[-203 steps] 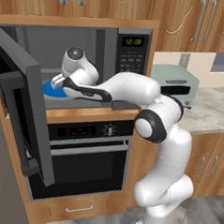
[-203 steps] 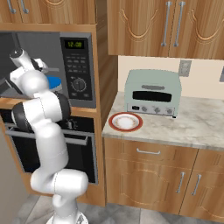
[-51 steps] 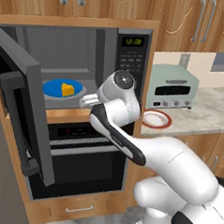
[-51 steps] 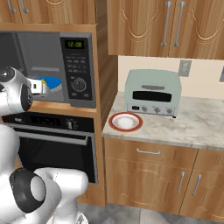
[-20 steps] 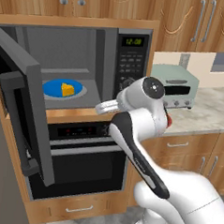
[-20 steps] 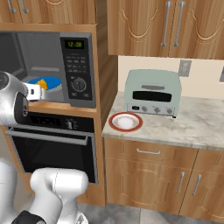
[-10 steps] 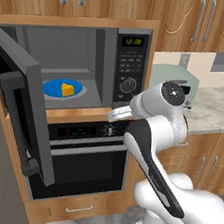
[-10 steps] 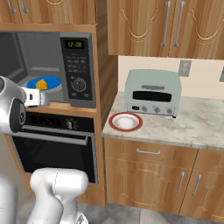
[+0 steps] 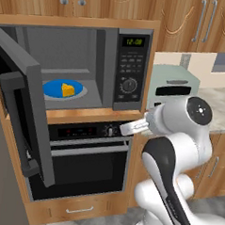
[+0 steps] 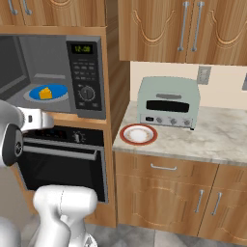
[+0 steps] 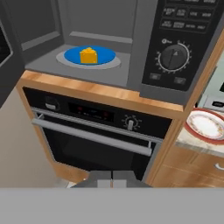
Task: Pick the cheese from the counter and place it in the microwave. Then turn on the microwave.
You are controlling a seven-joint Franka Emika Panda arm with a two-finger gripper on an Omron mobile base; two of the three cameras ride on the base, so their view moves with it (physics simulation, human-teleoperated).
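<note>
From the left base camera I see the microwave (image 9: 88,70) with its door (image 9: 25,109) swung wide open to the left. The cheese (image 9: 67,89) sits on a blue plate (image 9: 59,88) inside the cavity. My gripper (image 9: 126,129) points left in front of the oven (image 9: 83,155), just below the microwave's control panel and well clear of the cheese; its jaws look pressed together with nothing between them. The pale-green toaster oven (image 9: 175,87) shows behind the arm on the right.

From the right base camera, the cheese (image 10: 46,92) rests on the blue plate (image 10: 48,92) in the open microwave (image 10: 62,77). The gripper (image 10: 47,119) sits at the left, in front of the oven's top edge. Further right, on the counter (image 10: 202,140), a red-rimmed plate (image 10: 138,134) lies just in front of the toaster oven (image 10: 169,102).

From the hand camera, the cheese (image 11: 88,55) stands upright near the middle of the blue plate (image 11: 89,57). The round knob (image 11: 174,58) is on the panel to the right, the oven (image 11: 96,135) below. The finger tips (image 11: 105,179) meet at the bottom, jaws together and empty.
</note>
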